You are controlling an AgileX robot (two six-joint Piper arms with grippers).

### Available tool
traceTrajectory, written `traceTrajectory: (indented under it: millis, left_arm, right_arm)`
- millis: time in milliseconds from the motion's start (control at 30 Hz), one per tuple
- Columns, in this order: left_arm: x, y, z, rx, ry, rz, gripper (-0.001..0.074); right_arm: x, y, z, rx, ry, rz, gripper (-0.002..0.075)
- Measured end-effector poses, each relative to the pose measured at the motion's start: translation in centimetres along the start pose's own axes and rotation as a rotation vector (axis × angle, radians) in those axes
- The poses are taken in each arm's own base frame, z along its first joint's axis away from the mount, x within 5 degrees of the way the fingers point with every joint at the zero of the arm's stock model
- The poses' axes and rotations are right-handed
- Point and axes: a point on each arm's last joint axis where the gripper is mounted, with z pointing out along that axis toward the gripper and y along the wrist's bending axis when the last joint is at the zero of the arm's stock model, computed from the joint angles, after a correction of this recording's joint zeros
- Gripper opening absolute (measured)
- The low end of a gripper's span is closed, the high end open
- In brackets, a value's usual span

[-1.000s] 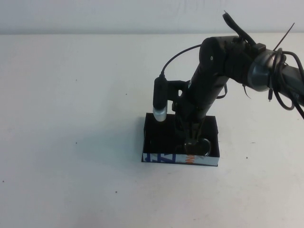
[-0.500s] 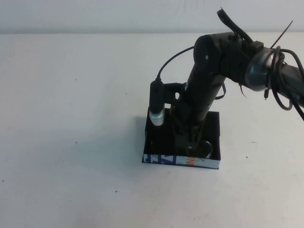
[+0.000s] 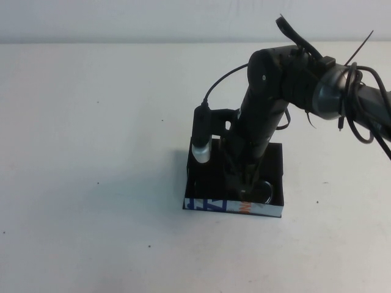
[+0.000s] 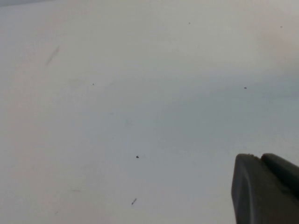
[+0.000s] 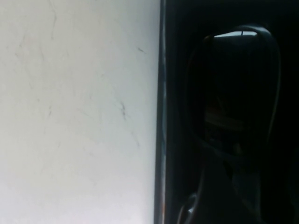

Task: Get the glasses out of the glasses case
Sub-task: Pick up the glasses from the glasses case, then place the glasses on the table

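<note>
Reaching into the glasses case point(image 3: 201, 195), right end effector point(image 3: 244, 186) at the glasses point(image 3: 264, 189), grip hidden; left end effector point(image 4: 264, 189) elsewhere.

Wide bare table point(image 3: 91, 122) left of and in front of the glasses case point(image 3: 276, 160), open for passage. Above the case, blocked: right arm point(image 3: 263, 116) slanting down from the right, right gripper point(image 3: 243, 183) sunk inside beside the glasses point(image 3: 264, 189), wrist camera point(image 3: 201, 137) hanging over the case's left wall. Low walls ringing the inside. Left gripper point(image 4: 264, 189) over bare table in the left wrist view, nothing near it
</note>
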Motion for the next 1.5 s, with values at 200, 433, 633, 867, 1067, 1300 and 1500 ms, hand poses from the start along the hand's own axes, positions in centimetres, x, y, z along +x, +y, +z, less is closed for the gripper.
traceTrajectory:
  millis: [200,433,633,867,1067,1300,1500]
  left_arm:
    - [0.0,0.0,0.0,0.0,0.0,0.0,-0.0004]
    - [0.0,0.0,0.0,0.0,0.0,0.0,-0.0004]
    - [0.0,0.0,0.0,0.0,0.0,0.0,-0.0004]
    - [0.0,0.0,0.0,0.0,0.0,0.0,-0.0004]
    - [0.0,0.0,0.0,0.0,0.0,0.0,-0.0004]
    - [0.0,0.0,0.0,0.0,0.0,0.0,-0.0004]
    - [0.0,0.0,0.0,0.0,0.0,0.0,-0.0005]
  right_arm:
    - [0.1,-0.1,0.9,-0.02,0.008,0.006,0.0304]
    - [0.4,0.0,2.0,-0.02,0.006,0.018,0.0304]
    - [0.4,-0.1,2.8,0.0,-0.004,0.022,0.0257]
    - [-0.2,-0.2,0.6,0.042,-0.025,0.081,0.0057]
    - [1.1,-0.1,-7.0,0.129,-0.062,0.393,0.0057]
    - [7.8,1.1,-13.0,0.147,-0.151,1.008,0.0057]
    - [15.0,5.3,-11.9,0.157,-0.154,1.312,0.0057]
